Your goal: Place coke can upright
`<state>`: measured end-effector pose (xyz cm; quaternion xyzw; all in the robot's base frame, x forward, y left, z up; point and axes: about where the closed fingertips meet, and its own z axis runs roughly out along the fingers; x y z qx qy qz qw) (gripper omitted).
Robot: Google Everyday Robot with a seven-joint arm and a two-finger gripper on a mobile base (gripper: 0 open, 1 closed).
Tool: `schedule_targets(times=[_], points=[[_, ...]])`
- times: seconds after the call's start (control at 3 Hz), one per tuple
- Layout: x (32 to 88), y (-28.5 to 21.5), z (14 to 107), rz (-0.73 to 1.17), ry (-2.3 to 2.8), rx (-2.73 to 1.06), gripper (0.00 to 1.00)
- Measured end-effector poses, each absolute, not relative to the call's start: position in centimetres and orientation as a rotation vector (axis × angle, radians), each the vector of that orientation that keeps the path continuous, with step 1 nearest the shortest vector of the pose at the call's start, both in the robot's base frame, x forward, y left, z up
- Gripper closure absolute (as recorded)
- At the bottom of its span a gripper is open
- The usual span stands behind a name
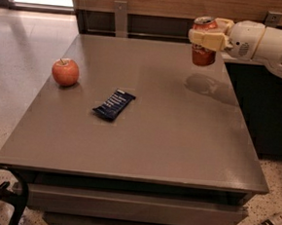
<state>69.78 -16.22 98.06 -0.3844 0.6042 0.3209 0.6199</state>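
The coke can (203, 53) is red-orange with a silver top, held upright in the air above the far right part of the grey table (144, 139). My gripper (206, 39) comes in from the right on a white arm and is shut on the can around its upper half. The can's shadow falls on the table just below it.
A red apple (65, 72) sits at the table's left side. A dark blue snack bar (114, 104) lies left of the centre. A wooden wall with metal brackets runs behind the table. A dark cabinet stands to the right.
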Motion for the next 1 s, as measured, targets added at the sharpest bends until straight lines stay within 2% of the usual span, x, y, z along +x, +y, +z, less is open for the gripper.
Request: schedule_targets(times=[1.0], points=[[71.1, -14.3, 94.8, 0.798, 1.404, -0.878, 1.0]])
